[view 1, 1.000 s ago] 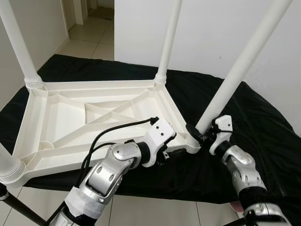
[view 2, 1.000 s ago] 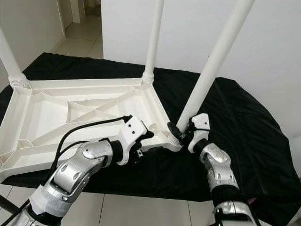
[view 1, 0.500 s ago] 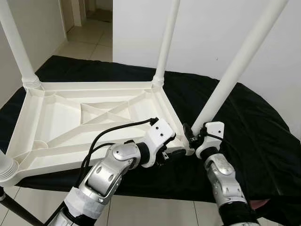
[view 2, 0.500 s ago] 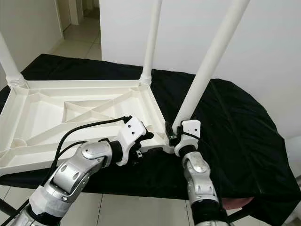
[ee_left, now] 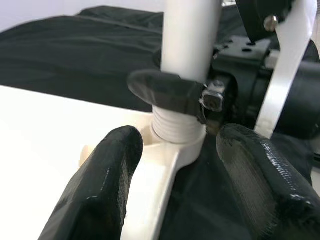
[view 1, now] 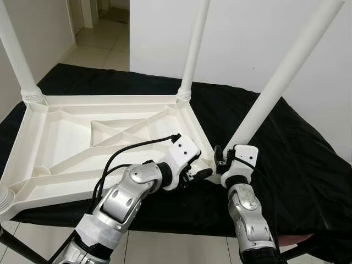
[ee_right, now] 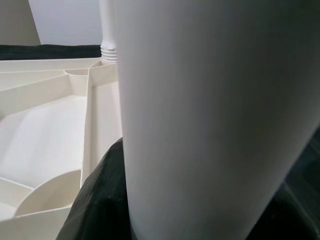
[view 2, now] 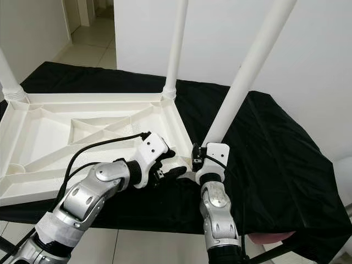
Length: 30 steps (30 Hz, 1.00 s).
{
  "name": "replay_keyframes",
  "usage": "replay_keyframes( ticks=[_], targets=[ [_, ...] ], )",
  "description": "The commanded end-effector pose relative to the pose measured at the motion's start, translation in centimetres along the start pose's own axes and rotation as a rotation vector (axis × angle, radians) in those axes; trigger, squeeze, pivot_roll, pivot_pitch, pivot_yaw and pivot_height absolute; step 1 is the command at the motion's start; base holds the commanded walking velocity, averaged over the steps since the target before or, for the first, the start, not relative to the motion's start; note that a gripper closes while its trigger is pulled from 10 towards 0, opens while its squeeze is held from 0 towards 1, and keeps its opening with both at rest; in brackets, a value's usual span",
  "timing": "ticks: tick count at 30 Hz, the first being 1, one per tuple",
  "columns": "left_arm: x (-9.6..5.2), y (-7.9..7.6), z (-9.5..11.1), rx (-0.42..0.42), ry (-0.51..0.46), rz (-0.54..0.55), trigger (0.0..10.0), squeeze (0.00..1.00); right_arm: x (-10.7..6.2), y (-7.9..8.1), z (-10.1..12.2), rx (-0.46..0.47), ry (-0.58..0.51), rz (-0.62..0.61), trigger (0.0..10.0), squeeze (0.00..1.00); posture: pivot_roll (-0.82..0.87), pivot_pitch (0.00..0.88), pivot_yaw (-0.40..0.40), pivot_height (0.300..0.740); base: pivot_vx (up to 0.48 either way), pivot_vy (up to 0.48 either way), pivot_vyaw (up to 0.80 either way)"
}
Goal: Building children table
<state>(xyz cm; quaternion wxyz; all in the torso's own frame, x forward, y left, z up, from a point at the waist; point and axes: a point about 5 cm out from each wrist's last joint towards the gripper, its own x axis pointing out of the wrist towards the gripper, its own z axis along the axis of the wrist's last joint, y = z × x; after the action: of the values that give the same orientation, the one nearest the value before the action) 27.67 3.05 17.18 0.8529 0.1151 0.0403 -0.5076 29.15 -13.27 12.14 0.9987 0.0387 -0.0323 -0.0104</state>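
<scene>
The upturned white table top [view 1: 82, 137] lies on the black cloth [view 1: 286, 148] that covers the bench, its ribbed underside facing up, and white legs already stand in its other corners. The leg I am working on [view 1: 275, 82] rises at a slant from the near corner socket [ee_left: 172, 145], its threaded collar [ee_left: 176, 126] sitting in that socket.

My right gripper [view 1: 220, 160] is clenched around the base of this leg just above the collar; in the left wrist view one of its black fingers [ee_left: 165, 90] wraps the tube. My left gripper [ee_left: 185, 185] is spread apart, its two fingers to either side of the socket corner, one over the white rim and one over the cloth, gripping nothing as far as I can see.

The leg looks tilted compared with the upright far leg [view 1: 193, 49], though part of that may be the camera's angle. If it truly leans, I judge the thread could cross and jam when I twist. Since my left fingers are not holding the corner, turning the leg may drag the whole top across the cloth instead of tightening. The smooth tube could also slip round inside my right fingers, and the loose cloth near the socket might bunch under the corner.
</scene>
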Motion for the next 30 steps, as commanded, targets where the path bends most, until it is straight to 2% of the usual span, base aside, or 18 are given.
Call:
replay_keyframes(
  ticks=[1,4,7,13,26,27,28,30],
  targets=[
    [0.2,0.0,-0.1,0.001,0.004,-0.015,10.0,0.0,-0.7,0.4,-1.8,0.027,0.103,-0.012,10.0,0.0,-0.01,0.0,-0.125,0.74,0.0,0.0,0.0],
    [0.1,0.0,-0.2,0.001,0.004,-0.014,10.0,0.0,-0.7,0.5,-1.9,0.023,0.111,-0.014,10.0,0.0,-0.01,0.0,-0.125,0.74,0.0,0.0,0.0],
    [0.0,-0.1,-0.4,-0.004,0.009,-0.013,10.0,0.0,-0.8,0.4,-2.2,0.087,0.168,-0.06,10.0,0.0,0.0,0.0,-0.12,0.74,0.0,0.0,0.0],
    [-0.1,-0.1,-0.4,-0.007,0.009,-0.012,10.0,0.0,-0.4,0.5,-1.8,0.135,0.201,-0.077,10.0,0.0,0.0,0.0,-0.119,0.74,0.0,0.0,0.0],
    [-0.2,0.0,-0.3,-0.006,0.005,-0.007,10.0,0.0,0.0,0.4,-1.6,0.151,0.228,-0.092,10.0,0.0,0.0,0.0,-0.118,0.74,0.0,0.0,0.0],
    [-0.2,0.0,-0.3,-0.007,0.005,-0.008,10.0,0.0,0.0,0.6,-1.5,0.143,0.218,-0.083,10.0,0.13,0.0,0.0,-0.118,0.74,0.0,0.0,0.0],
    [-0.2,0.0,-0.3,-0.008,0.005,-0.008,10.0,0.0,0.1,0.7,-1.3,0.135,0.193,-0.062,10.0,1.0,0.0,0.0,-0.12,0.74,0.0,0.0,0.0],
    [-0.2,0.0,-0.3,-0.008,0.005,-0.007,10.0,0.0,0.1,0.8,-0.9,0.126,0.163,-0.042,10.0,1.0,0.0,0.0,-0.12,0.74,0.0,0.0,0.0]
  ],
)
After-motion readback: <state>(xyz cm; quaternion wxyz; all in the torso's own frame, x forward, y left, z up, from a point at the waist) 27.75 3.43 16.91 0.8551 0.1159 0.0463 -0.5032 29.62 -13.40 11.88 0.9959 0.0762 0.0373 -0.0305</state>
